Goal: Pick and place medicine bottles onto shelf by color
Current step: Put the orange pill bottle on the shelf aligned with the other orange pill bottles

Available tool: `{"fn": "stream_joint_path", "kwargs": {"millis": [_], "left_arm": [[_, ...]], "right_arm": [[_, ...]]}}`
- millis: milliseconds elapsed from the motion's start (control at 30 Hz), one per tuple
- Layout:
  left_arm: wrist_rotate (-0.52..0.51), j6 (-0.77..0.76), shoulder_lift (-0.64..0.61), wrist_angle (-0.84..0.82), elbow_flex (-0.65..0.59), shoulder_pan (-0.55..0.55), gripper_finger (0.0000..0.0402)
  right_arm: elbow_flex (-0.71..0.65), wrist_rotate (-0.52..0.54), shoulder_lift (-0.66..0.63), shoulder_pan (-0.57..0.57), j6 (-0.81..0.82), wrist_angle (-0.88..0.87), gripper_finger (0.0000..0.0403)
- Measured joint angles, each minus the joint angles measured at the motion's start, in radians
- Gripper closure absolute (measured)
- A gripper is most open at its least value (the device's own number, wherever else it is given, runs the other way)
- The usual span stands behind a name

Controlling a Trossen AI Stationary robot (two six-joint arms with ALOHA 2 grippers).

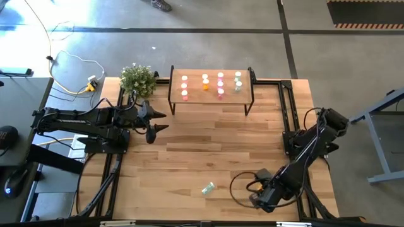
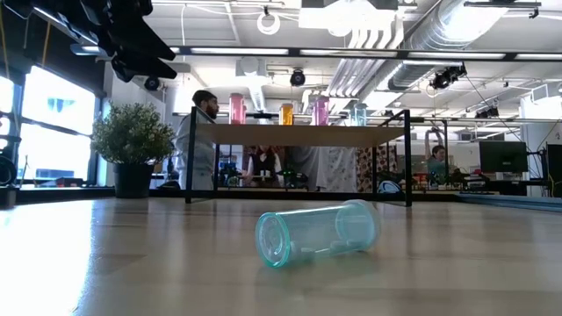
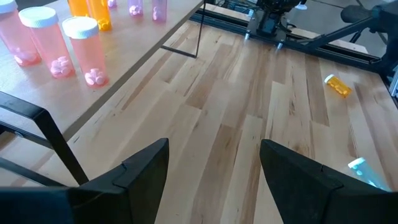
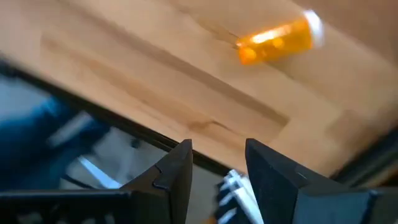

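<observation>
Right gripper (image 4: 217, 165): fingers apart, empty, low at the table's near right edge beside a toppled orange bottle (image 4: 277, 40).
Green bottle (image 1: 208, 188): lying loose near the table's near edge, midway across.
Shelf (image 1: 211, 101): sorted bottles standing.
Left gripper (image 1: 158, 121): parted, empty, waiting.
Risk: either round bottle rolling off.

Table (image 1: 189, 157): pale matt wood planks. Green bottle (image 2: 316, 233): clear glossy plastic. Shelf (image 1: 211, 101): light wood, black metal legs.

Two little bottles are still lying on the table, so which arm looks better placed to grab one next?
Probably the right. Its gripper is open, low at the table's near edge, close to the orange bottle and green bottle. The left gripper sits open, far off by the shelf.
</observation>
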Motion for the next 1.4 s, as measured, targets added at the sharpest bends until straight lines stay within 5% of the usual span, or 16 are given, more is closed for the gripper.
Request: {"fn": "stream_joint_path", "kwargs": {"millis": [267,533,700,1400], "left_arm": [[0.0,-0.007,0.0,0.0,0.0,0.0,0.0161],[0.047,-0.035,0.0,0.0,0.0,-0.001,0.0161],[0.07,-0.083,0.0,0.0,0.0,-0.001,0.0161],[0.069,-0.116,0.0,0.0,0.0,-0.001,0.0161]], "right_arm": [[-0.001,0.017,0.006,0.0,-0.369,-0.058,0.0263],[-0.002,0.05,0.047,0.004,-0.996,-0.074,0.0263],[-0.002,0.07,0.116,0.004,-1.247,-0.074,0.0263],[-0.002,0.097,0.313,-0.007,-1.565,-0.075,0.0263]]}}
